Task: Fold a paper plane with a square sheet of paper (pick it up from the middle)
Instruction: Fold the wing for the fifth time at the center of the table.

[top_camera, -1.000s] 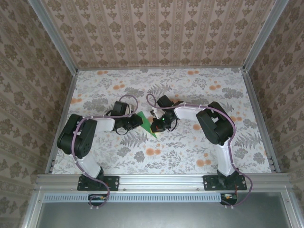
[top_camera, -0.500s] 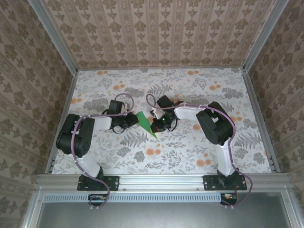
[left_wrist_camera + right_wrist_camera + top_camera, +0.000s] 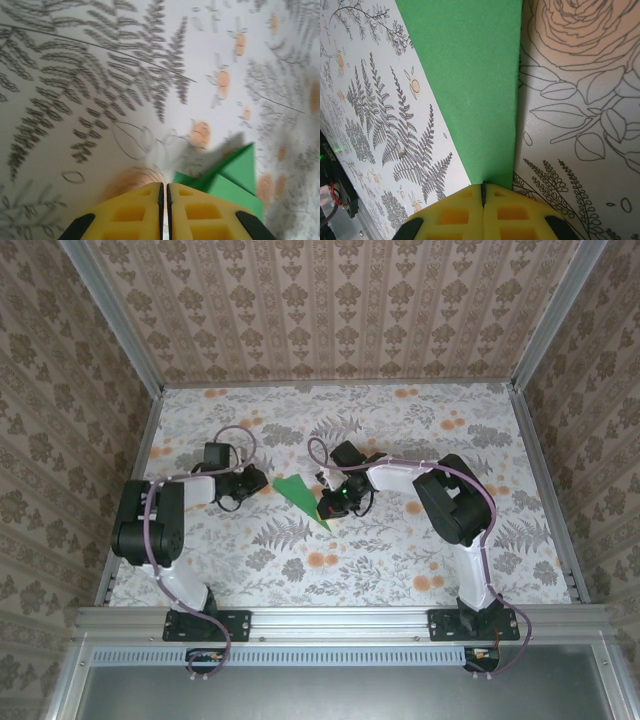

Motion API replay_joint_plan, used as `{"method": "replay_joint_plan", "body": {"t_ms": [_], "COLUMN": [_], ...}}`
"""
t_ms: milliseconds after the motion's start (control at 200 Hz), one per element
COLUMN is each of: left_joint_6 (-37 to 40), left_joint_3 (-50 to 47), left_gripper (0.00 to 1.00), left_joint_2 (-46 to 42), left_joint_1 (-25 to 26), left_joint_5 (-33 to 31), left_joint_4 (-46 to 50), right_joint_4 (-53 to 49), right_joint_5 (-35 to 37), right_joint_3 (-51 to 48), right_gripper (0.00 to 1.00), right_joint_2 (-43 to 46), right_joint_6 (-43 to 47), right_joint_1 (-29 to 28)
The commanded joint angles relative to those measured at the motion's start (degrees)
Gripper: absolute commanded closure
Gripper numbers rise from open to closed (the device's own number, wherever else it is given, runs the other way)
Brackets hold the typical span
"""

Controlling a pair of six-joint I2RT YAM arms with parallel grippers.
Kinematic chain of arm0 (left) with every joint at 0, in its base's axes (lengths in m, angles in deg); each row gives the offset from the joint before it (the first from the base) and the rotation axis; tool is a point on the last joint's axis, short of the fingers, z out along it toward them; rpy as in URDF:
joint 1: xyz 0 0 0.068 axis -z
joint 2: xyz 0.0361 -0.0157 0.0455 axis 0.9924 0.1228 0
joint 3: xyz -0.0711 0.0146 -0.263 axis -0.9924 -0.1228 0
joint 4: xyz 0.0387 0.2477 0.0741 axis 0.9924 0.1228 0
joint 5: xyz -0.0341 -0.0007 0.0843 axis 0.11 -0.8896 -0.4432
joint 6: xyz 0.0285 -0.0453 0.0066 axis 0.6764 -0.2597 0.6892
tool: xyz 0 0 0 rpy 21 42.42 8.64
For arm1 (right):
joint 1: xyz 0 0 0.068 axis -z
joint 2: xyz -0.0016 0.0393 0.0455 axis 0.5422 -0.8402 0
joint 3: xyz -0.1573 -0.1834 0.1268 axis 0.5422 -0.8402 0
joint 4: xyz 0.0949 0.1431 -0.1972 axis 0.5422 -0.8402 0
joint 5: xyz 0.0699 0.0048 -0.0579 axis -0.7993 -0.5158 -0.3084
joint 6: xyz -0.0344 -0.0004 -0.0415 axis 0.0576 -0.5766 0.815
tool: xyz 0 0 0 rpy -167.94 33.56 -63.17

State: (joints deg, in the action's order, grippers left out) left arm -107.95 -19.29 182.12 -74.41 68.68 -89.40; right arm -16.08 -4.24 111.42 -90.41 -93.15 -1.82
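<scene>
The green sheet of paper (image 3: pixel 298 492) lies folded on the flowered table, a narrow wedge with its point toward the near right. My right gripper (image 3: pixel 333 505) is shut, with its tips down on the paper's right side. In the right wrist view the paper (image 3: pixel 470 75) runs straight out from the closed yellow tips (image 3: pixel 483 186); I cannot tell whether it is pinched or only pressed. My left gripper (image 3: pixel 260 483) sits just left of the paper, off it. Its fingers (image 3: pixel 164 186) are shut with nothing between them, and a raised green flap (image 3: pixel 235 180) shows to their right.
The table (image 3: pixel 400 560) is walled by metal rails at the left (image 3: pixel 135 480), the right (image 3: pixel 545 480) and the near edge (image 3: pixel 340 620). Patterned walls stand behind and beside it.
The left gripper has slid left off the paper, uncovering its left part, and its jaws have closed a little. The right gripper and the paper have stayed put.
</scene>
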Motion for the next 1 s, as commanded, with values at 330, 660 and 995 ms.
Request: {"method": "replay_joint_plan", "body": {"t_ms": [330,660,995], "left_joint_6": [-4.3,-8.4,-4.0], "left_joint_3": [-3.0,-4.2,-6.0], "left_gripper": [0.92,1.00,1.00], "left_joint_2": [-6.0,3.0,3.0], "left_joint_1": [15.7,22.1,16.4], "left_joint_5": [-0.8,-1.7,-4.8], "left_joint_4": [-5.7,-11.8,-10.8], "right_joint_4": [-7.6,-7.5,-9.2], "right_joint_5": [6.1,6.3,7.3], "right_joint_3": [-2.6,-2.9,-3.6], "right_gripper": [1.00,1.00,1.00], "right_joint_2": [-2.2,-2.1,-2.4], "right_joint_6": [1.1,1.1,1.5], "right_joint_1": [-0.2,-0.2,-0.2]}}
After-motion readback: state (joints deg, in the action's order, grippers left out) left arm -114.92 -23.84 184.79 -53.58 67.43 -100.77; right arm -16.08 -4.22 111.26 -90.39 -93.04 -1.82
